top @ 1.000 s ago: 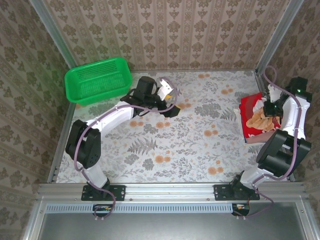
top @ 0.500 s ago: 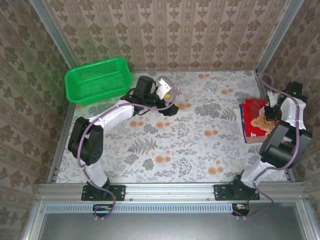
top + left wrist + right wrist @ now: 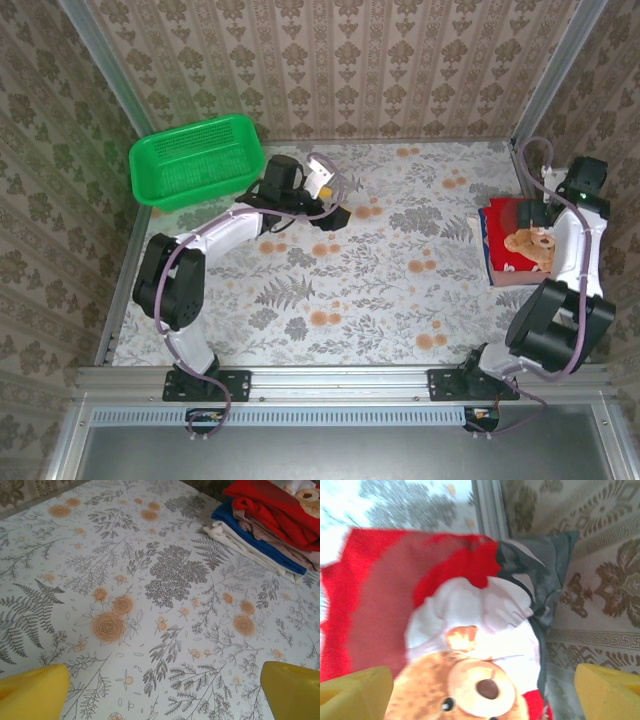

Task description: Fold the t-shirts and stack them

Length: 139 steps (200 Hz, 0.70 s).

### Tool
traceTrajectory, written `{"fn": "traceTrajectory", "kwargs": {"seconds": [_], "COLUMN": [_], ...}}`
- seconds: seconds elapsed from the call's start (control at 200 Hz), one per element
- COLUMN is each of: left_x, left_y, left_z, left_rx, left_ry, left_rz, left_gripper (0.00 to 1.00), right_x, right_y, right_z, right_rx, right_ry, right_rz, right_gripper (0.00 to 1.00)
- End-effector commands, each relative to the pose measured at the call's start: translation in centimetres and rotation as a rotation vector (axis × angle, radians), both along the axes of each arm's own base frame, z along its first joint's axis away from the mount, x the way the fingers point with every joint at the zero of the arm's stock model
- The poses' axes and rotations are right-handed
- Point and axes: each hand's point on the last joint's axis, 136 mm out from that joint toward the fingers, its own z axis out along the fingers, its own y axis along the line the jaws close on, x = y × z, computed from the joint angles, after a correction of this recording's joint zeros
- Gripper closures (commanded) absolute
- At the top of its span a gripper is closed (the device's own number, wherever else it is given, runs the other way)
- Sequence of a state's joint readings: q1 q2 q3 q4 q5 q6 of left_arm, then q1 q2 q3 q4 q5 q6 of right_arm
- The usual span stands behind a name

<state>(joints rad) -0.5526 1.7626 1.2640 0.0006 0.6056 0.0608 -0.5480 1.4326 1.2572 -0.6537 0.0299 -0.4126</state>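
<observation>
The red t-shirt [image 3: 508,232] lies folded on top of a pile at the right edge of the overhead view, its teddy-bear print facing up. In the left wrist view the pile sits at upper right. A dusty pink t-shirt [image 3: 282,544] is sandwiched under the red one, with a blue garment [image 3: 250,532] and a white one [image 3: 231,536] below it.

The right hand [image 3: 482,690] hovers just over the bear print, its yellow fingers apart and holding nothing. The left hand [image 3: 333,210] hangs above the bare floral desk [image 3: 380,270] in the upper middle of the overhead view. It is near the green mesh basket [image 3: 195,160], and its fingers are also apart and empty.

Stacking looks close to finished, with four garments already in the pile. The red shirt's top edge looks a little rumpled, so the next move probably calls for the right hand to lift straight up without catching the cloth, or to smooth that edge first.
</observation>
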Motion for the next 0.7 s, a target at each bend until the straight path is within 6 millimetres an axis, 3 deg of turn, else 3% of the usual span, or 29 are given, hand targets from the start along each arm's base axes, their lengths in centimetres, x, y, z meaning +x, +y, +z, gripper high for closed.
{"fn": "traceTrajectory", "kwargs": {"seconds": [0.0, 0.14, 0.265, 0.335, 0.38, 0.415, 0.54, 0.69], "left_x": [0.1, 0.3, 1.1, 1.7, 1.7, 2.5, 2.9, 2.1], "left_y": [0.5, 1.4, 3.7, 5.4, 6.3, 8.2, 12.7, 18.1], "left_z": [2.3, 2.5, 2.8, 2.7, 2.5, 2.4, 1.2, 0.0], "left_rx": [-0.06, -0.089, -0.169, -0.192, -0.191, -0.182, -0.12, -0.047], "left_ry": [-0.031, -0.031, -0.061, -0.055, -0.053, -0.059, -0.053, -0.096], "left_rz": [0.032, 0.098, 0.21, 0.272, 0.301, 0.355, 0.493, 0.637], "left_gripper": [0.0, 0.0, 0.0, 0.0, 0.0, 0.0, 0.0, 0.0], "right_x": [0.5, -0.1, -0.8, -0.7, -0.5, -0.6, 0.1, 1.2], "right_y": [1.9, 1.5, 0.2, 0.1, 0.1, 0.2, 0.7, 5.8], "right_z": [-2.8, -7.1, -11.1, -11.7, -10.9, -10.0, -5.1, -0.4], "right_rx": [0.166, 0.235, 0.23, 0.235, 0.231, 0.224, 0.149, 0.152], "right_ry": [-0.048, 0.028, 0.14, 0.145, 0.114, 0.082, -0.108, -0.295], "right_rz": [-0.047, -0.121, -0.196, -0.216, -0.227, -0.236, -0.226, -0.084], "right_gripper": [0.06, 0.05, 0.03, 0.02, 0.01, 0.0, 0.0, 0.0]}}
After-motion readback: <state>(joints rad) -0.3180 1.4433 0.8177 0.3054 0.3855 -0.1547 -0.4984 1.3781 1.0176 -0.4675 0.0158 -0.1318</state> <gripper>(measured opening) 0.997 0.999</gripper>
